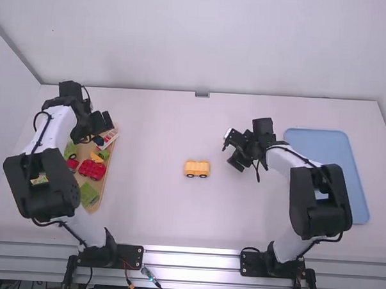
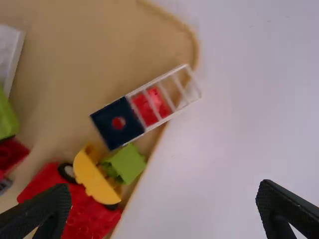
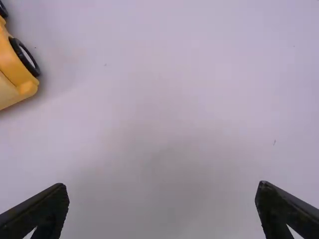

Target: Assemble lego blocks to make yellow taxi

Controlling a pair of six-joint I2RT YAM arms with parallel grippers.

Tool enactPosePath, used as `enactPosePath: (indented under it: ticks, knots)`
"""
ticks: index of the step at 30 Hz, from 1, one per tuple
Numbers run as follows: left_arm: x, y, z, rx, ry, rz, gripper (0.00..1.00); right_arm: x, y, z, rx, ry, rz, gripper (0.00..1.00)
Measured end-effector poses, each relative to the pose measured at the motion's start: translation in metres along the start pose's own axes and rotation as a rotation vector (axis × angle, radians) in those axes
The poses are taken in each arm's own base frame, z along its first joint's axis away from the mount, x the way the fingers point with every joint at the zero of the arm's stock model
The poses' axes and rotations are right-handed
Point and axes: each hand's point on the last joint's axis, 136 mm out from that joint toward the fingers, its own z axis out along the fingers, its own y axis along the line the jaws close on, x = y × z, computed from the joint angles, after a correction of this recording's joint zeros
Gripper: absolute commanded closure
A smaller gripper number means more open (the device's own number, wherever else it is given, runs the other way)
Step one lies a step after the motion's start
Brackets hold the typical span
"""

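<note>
My left gripper is over the far end of the tan wooden tray of coloured toy blocks, fingers spread wide with nothing between them. The yellow block taxi, black-wheeled, sits on the white table between my arms — apart from both claws. I have the right gripper nearer to it, also wide open — and empty.
</note>
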Motion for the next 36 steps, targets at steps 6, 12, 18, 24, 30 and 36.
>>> enactPosePath:
  ticks: [6, 12, 18, 24, 30, 36]
  knots:
    - [0.018, 0.016, 0.016, -0.016, 0.043, -0.043, 0.01, -0.003, -0.003, -0.002, -0.003, -0.036, -0.014, 0.01]
    - [0.020, 0.008, 0.032, 0.029, 0.014, -0.027, 0.01, -0.005, -0.002, -0.002, -0.010, -0.050, -0.028, 0.01]
    - [0.031, 0.010, 0.040, 0.025, 0.036, -0.067, 0.07, -0.006, -0.002, -0.002, -0.011, -0.052, -0.030, 0.01]
    - [0.043, 0.034, 0.042, -0.110, 0.057, -0.184, 0.09, -0.006, -0.002, -0.002, -0.012, -0.052, -0.031, 0.01]
    - [0.047, 0.043, 0.040, -0.166, 0.062, -0.223, 0.12, -0.006, -0.002, -0.002, -0.012, -0.052, -0.031, 0.01]
    - [0.048, 0.046, 0.040, -0.182, 0.064, -0.235, 0.15, -0.006, -0.002, -0.002, -0.012, -0.052, -0.029, 0.01]
